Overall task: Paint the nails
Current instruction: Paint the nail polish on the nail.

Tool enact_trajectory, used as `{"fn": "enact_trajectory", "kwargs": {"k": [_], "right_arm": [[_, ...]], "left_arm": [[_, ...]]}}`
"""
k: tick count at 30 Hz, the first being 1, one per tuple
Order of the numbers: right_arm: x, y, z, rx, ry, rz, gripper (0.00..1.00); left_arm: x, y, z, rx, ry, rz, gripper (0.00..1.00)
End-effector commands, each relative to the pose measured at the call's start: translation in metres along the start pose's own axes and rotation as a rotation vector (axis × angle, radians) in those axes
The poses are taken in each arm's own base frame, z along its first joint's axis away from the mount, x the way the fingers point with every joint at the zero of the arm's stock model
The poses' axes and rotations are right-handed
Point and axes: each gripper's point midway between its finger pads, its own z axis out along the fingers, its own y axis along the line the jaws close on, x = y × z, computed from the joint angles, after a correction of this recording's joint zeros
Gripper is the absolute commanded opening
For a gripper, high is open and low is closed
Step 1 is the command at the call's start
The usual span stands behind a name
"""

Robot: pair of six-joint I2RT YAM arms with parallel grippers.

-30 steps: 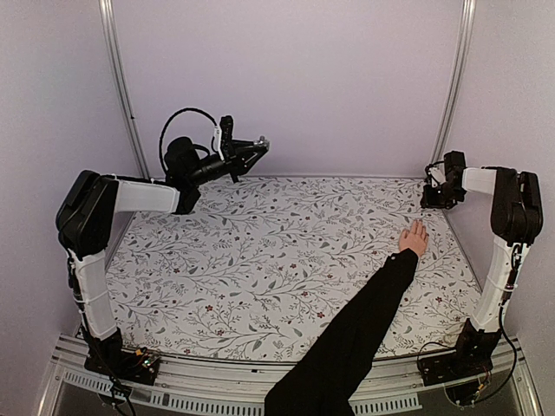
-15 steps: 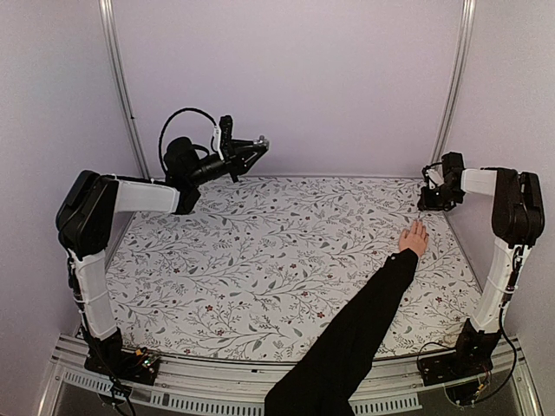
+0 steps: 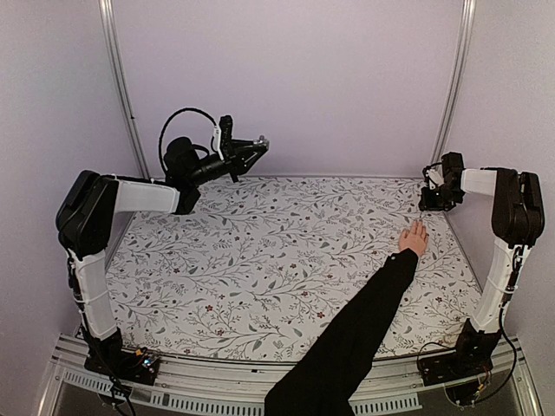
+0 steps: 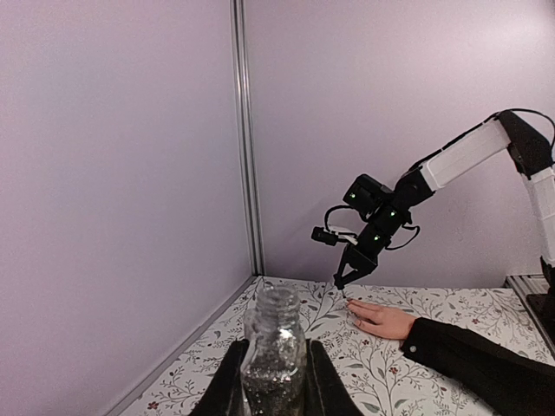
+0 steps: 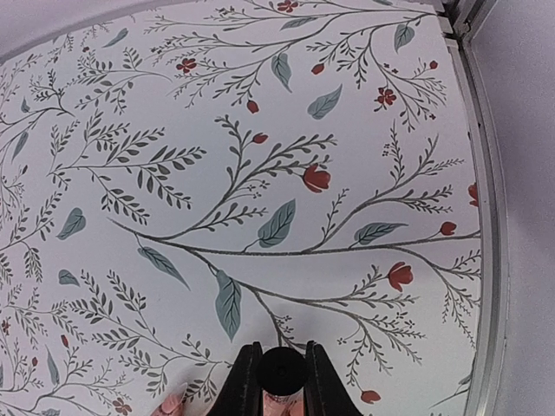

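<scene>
A bare hand point(image 3: 414, 237) in a long black sleeve point(image 3: 355, 329) lies flat on the floral table at the right. Its nails are too small to make out in the top view; one fingertip with its nail point(image 5: 171, 404) shows at the bottom edge of the right wrist view. My right gripper point(image 3: 431, 202) hovers just beyond the fingertips, shut on a black brush cap point(image 5: 281, 371). My left gripper point(image 3: 260, 143) is raised at the back left, shut on an open glass bottle of glittery polish point(image 4: 276, 347). The hand point(image 4: 381, 318) and right gripper point(image 4: 345, 279) also show in the left wrist view.
The table carries a floral cloth point(image 3: 260, 251). Pale walls and metal posts point(image 3: 121, 87) close in the back and sides. A raised rail point(image 5: 486, 199) runs along the table's right edge close to my right gripper.
My right gripper has barely moved. The left arm and the hand have not moved.
</scene>
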Motion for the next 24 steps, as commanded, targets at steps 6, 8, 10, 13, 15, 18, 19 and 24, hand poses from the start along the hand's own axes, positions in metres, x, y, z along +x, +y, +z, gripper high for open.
{"fn": "enact_trajectory", "kwargs": {"k": [6, 8, 10, 13, 15, 18, 19, 24], "right_arm": [[0.0085, 0.0009, 0.0038, 0.014, 0.025, -0.012, 0.0], [0.0115, 0.0007, 0.005, 0.021, 0.033, -0.014, 0.0], [0.0131, 0.0003, 0.0058, 0.025, 0.036, -0.018, 0.0], [0.014, 0.0009, 0.0074, 0.025, 0.039, -0.019, 0.0], [0.0141, 0.0004, 0.0084, 0.025, 0.041, -0.018, 0.0], [0.0137, 0.0, 0.0097, 0.026, 0.041, -0.018, 0.0], [0.0129, -0.0003, 0.0097, 0.028, 0.04, -0.02, 0.0], [0.0131, -0.0027, 0.0107, 0.041, 0.042, -0.02, 0.0]], "left_arm": [[-0.0081, 0.0036, -0.0034, -0.01, -0.019, 0.018, 0.0], [-0.0083, 0.0035, -0.003, -0.011, -0.02, 0.018, 0.0], [-0.0084, 0.0041, -0.0031, -0.012, -0.021, 0.018, 0.0], [-0.0083, 0.0043, -0.0033, -0.012, -0.02, 0.02, 0.0], [-0.0082, 0.0034, -0.0031, -0.01, -0.02, 0.02, 0.0], [-0.0088, 0.0042, -0.0033, -0.012, -0.02, 0.021, 0.0], [-0.0085, 0.0045, -0.0033, -0.013, -0.02, 0.021, 0.0], [-0.008, 0.0043, -0.0035, -0.013, -0.018, 0.02, 0.0]]}}
